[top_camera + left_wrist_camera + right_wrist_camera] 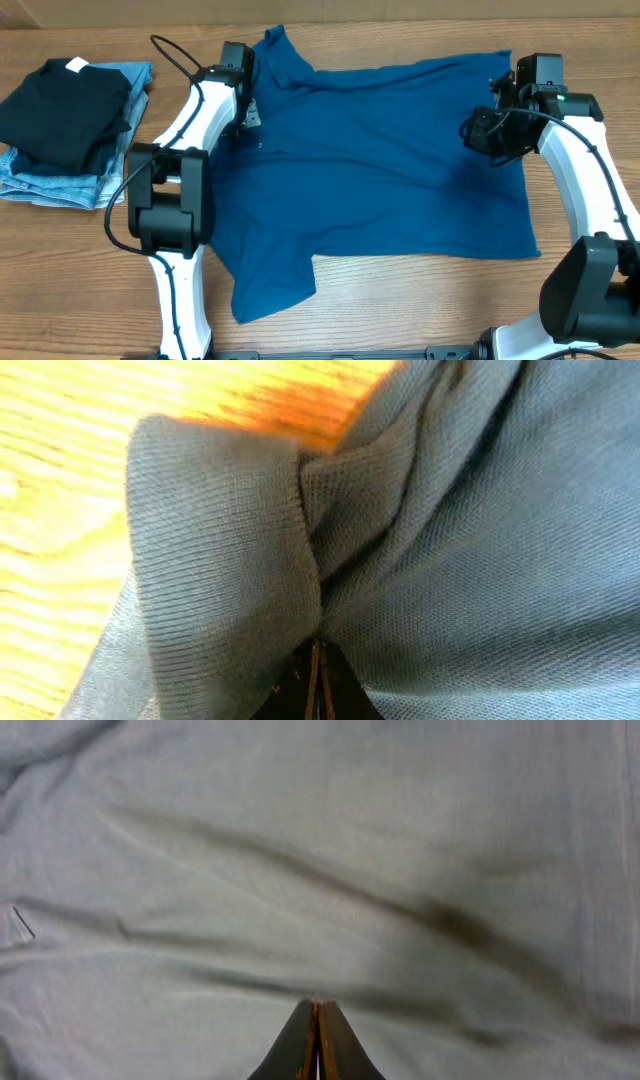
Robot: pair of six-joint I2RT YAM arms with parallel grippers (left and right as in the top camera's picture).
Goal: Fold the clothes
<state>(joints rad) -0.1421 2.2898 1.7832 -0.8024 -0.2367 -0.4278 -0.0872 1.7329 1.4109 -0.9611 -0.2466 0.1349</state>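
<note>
Grasp phase: our left fingers (296, 696) pinch the soft teal-blue collared shirt (400, 170) near its collar, right fingers (292, 1050) pressed together well above its fabric; next we should let go with the left and move it toward the back.

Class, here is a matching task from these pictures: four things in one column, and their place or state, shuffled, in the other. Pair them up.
1 shirt
2 black garment
3 jeans
4 left gripper

a under the black garment
b shut on bunched fabric
c spread out, teal
d lying on the jeans

Pairs: 1-c, 2-d, 3-a, 4-b
</note>
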